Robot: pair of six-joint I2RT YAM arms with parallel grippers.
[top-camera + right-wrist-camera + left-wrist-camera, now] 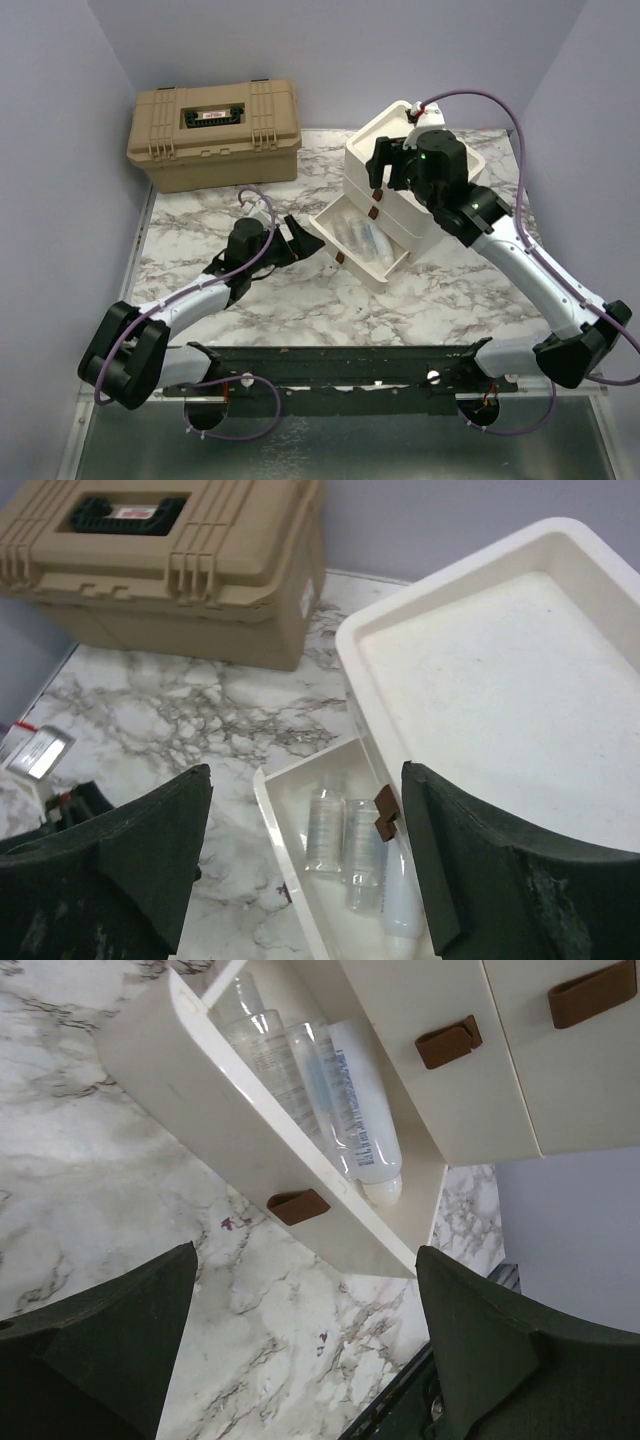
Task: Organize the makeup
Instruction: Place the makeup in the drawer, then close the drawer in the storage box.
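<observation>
Marbled bench [300, 300] is stretching under me. My left pincer [305, 1260] is gaping empty, the open drawer [200, 1130] just ahead of it cradling clear bottles [260, 1050] and a tube [365, 1110]; my right pincer [305, 775], likewise spread empty, is hovering above them.

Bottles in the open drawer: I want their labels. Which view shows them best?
Left wrist: the bottles lie close up, label print visible. Right wrist sees them from above, smaller, a brown pull partly covering one. Top external shows only pale shapes in the drawer.

drawer [270, 830] cut off at bottom edge (labels on bottles [325, 830] unreadable)
</observation>
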